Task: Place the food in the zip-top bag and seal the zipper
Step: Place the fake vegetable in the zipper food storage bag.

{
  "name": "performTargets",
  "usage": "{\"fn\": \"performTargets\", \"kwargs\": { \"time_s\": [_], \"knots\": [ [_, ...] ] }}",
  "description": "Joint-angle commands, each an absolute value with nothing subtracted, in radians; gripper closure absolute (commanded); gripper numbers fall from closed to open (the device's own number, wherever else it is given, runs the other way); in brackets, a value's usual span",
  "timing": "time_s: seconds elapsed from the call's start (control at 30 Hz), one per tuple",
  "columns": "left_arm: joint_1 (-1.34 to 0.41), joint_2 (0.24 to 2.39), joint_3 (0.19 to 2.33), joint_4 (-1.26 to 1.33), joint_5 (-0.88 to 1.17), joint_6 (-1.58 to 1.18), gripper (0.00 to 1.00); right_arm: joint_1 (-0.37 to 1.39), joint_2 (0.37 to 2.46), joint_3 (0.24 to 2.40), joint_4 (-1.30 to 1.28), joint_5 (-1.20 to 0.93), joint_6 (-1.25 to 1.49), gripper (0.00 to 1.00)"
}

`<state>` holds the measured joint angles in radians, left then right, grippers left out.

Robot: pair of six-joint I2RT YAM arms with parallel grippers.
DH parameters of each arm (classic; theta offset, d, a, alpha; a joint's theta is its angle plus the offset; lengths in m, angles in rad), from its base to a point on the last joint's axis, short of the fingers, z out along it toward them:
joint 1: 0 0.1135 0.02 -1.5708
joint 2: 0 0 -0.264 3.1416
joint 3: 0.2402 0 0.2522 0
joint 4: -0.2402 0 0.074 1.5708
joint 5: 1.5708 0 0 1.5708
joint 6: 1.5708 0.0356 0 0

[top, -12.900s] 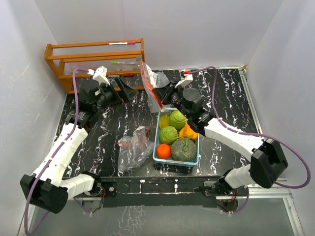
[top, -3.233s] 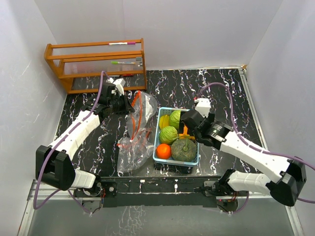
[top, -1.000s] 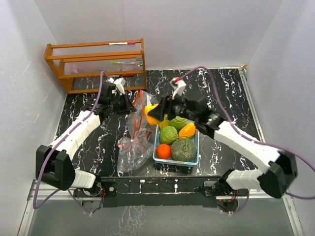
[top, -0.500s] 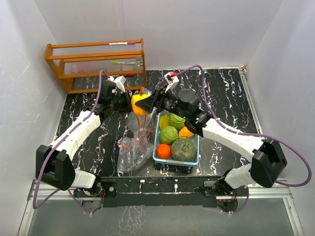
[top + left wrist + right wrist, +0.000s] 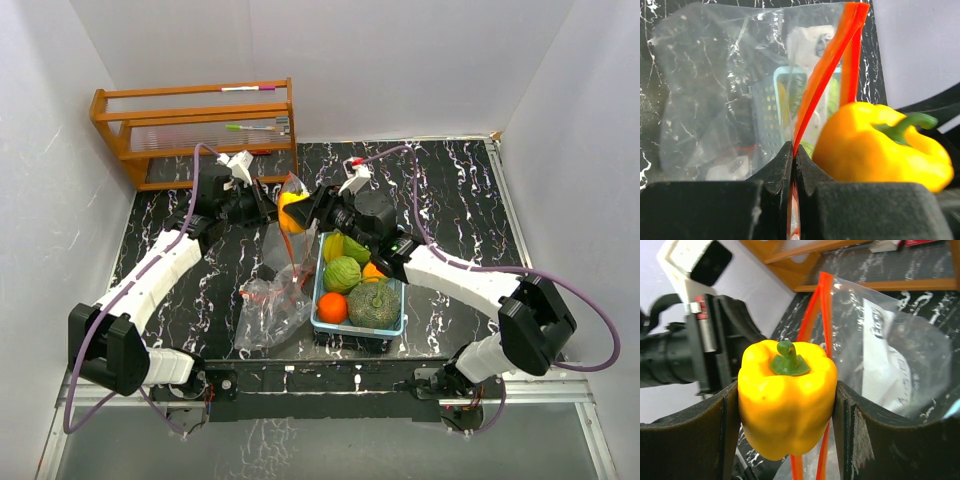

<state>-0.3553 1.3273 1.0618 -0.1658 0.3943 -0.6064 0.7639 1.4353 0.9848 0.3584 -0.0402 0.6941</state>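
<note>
My left gripper is shut on the red zipper strip of the clear zip-top bag, holding it upright left of the basket. My right gripper is shut on a yellow pepper with a green stem, which hangs at the bag's top edge beside the strip. In the top view the pepper sits just right of the left fingers. More food lies in the light-blue basket: a green cabbage ball, a netted melon, an orange.
A second crumpled clear bag lies on the black marbled table left of the basket. A wooden rack with pens stands at the back left. White walls close in the table on three sides.
My right gripper has carried the yellow pepper from above the basket leftward to the held bag's top edge. The left gripper has closed on the zipper strip.
</note>
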Motion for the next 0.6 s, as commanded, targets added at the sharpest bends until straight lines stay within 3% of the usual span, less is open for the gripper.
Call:
{"fn": "performTargets", "kwargs": {
  "time_s": [0.0, 0.2, 0.57],
  "knots": [
    [-0.358, 1.272, 1.051, -0.124, 0.456, -0.647, 1.0, 0.764, 1.415, 0.977, 0.337, 0.089, 0.674, 0.86],
    [-0.359, 1.262, 1.058, -0.13, 0.474, -0.653, 1.0, 0.77, 1.398, 0.984, 0.163, 0.341, 0.627, 0.87],
    [-0.357, 1.266, 1.068, -0.13, 0.479, -0.654, 1.0, 0.831, 1.496, 1.16, -0.073, 0.596, 0.527, 0.86]
  ]
}}
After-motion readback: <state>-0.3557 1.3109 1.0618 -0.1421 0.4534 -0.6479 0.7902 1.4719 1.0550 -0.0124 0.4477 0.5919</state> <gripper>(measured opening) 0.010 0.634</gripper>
